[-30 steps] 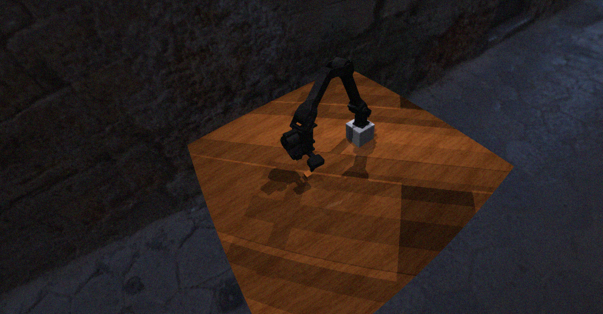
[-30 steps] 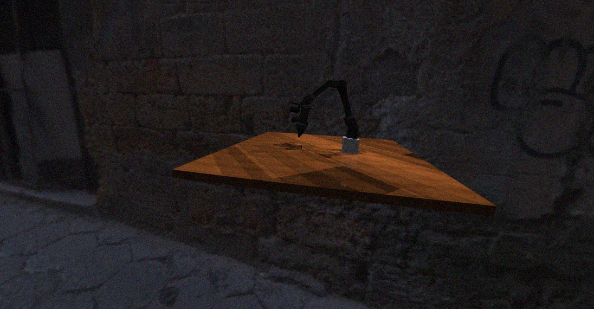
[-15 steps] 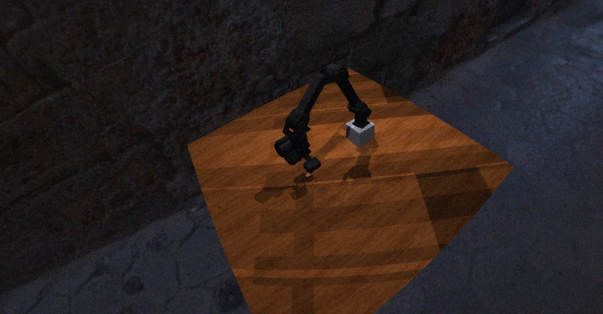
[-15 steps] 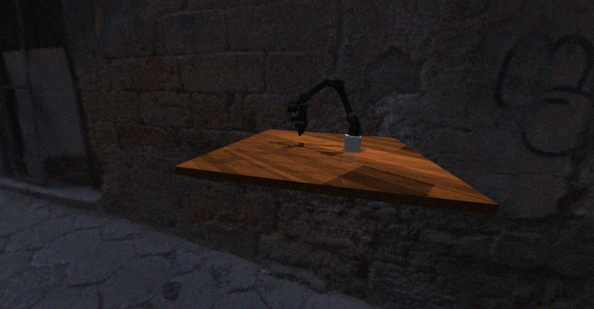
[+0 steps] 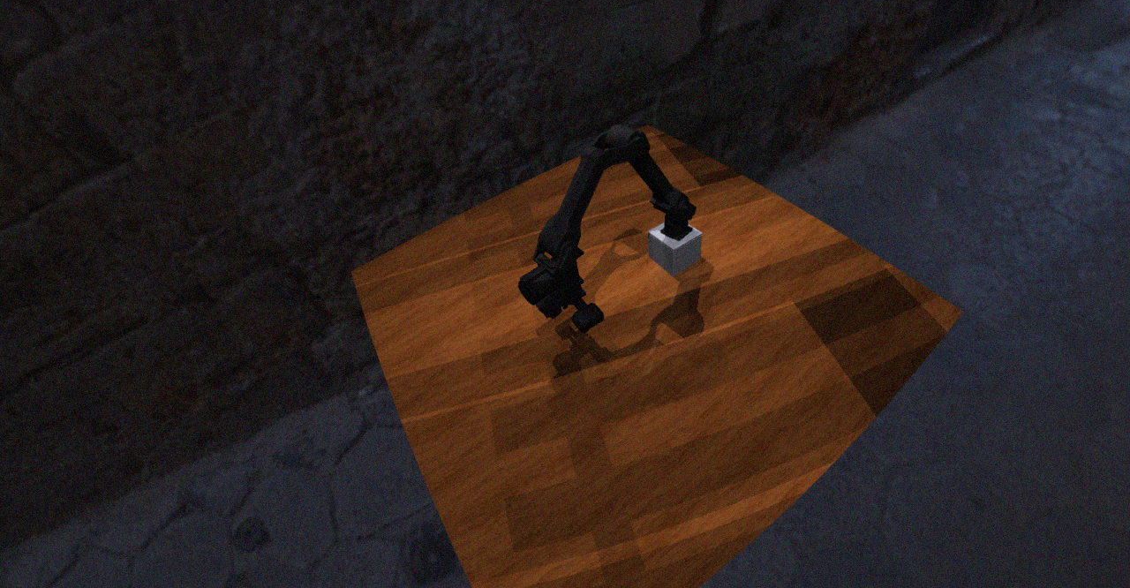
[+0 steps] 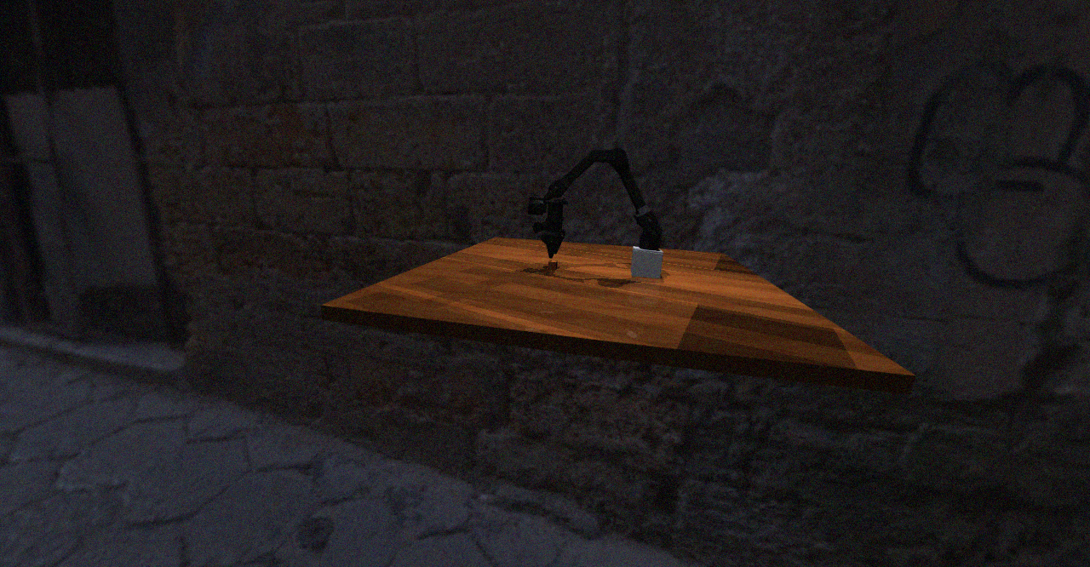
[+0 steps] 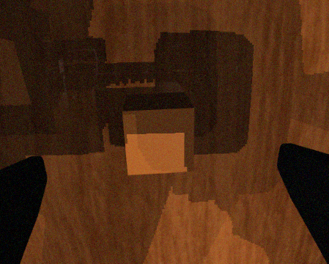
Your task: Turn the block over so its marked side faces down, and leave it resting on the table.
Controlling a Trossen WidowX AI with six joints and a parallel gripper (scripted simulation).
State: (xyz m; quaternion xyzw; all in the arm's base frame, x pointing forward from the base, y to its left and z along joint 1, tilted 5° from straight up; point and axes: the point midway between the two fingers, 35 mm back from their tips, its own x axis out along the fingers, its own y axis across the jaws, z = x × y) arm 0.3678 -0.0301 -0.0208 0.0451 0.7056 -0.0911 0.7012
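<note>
The block (image 7: 157, 147) lies on the table (image 5: 711, 442) (image 6: 487, 296) (image 7: 274, 110). The wrist view shows its orange upper face, partly brightly lit and partly shaded, and a narrow dark side at the far edge. I cannot make out a distinct mark on the upper face, and the underside is hidden. My gripper (image 6: 552, 256) (image 7: 163, 162) is open and empty, pointing down above the block, with one finger on each side of it in the wrist view. In the top view the gripper hides the block; in the exterior view it cannot be made out clearly in the shadow.
The arm's pale cubic base (image 5: 675, 251) (image 6: 646, 262) stands on the table to the right of the gripper in the top and exterior views. The arm's shadow falls around the block. The table's edges are visible, with stone wall and paving beyond.
</note>
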